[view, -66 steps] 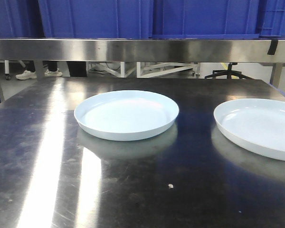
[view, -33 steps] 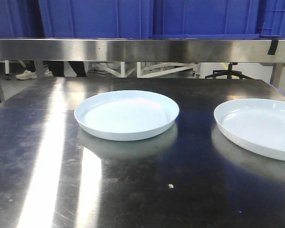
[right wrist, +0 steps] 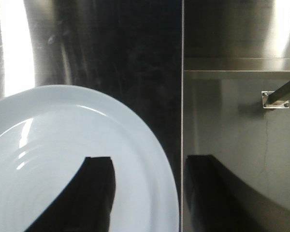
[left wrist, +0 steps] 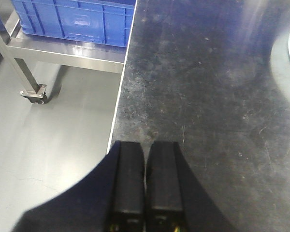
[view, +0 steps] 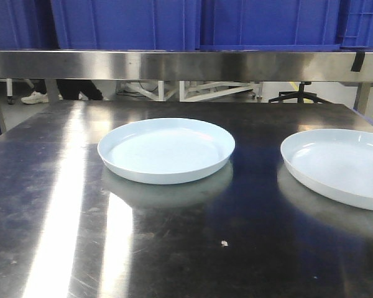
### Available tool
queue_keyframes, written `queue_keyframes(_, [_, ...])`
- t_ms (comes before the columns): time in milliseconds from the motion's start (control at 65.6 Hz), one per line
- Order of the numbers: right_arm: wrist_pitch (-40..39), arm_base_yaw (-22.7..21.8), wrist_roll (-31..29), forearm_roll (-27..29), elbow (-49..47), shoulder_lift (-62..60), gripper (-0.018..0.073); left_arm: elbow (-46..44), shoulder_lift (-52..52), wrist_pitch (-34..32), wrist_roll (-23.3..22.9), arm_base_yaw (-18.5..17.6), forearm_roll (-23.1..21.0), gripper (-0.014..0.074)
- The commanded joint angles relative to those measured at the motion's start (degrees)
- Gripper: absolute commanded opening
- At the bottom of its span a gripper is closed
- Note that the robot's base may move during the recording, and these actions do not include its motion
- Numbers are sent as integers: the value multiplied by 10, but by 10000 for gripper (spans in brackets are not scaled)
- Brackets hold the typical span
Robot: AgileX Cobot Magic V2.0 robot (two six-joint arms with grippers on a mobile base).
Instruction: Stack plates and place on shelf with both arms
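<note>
Two pale blue-white plates lie apart on a scratched steel table (view: pixel 62 205). The centre plate (view: pixel 166 149) sits mid-table, and the second plate (view: pixel 336 164) lies at its 3 o'clock, cut off by the frame's right edge. A dark strip of bare steel separates their rims. Wider bare steel runs out from the centre plate toward 9 and 6 o'clock.

At 12 o'clock, a steel shelf rail (view: pixel 174 64) carries blue crates (view: pixel 124 22). A strip of black tape (view: pixel 357 60) hangs from its right end.

The left gripper (left wrist: pixel 145 145) hovers at the table's left edge with its jaws pressed together on nothing, grey floor at its 9 o'clock.

The right gripper (right wrist: pixel 150 158) is spread wide. One of its fingers (right wrist: pixel 94 193) is above the second plate and the other is past the table's right edge, close to that plate's rim.
</note>
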Motion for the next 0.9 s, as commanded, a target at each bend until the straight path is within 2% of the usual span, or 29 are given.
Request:
queue_keyframes(0, [-17,-18,-5,-1,-30,-3,445,-16,-3,-41,-6,1,1,103])
queue_keyframes(168, [-14,-34,-5,-1,-32,10,445,-16,-3,-41,-6,1,1,103])
queue_keyframes(885, [11,-34,-5,8,-32,84,445,-16,-3,-41,-6,1,1,103])
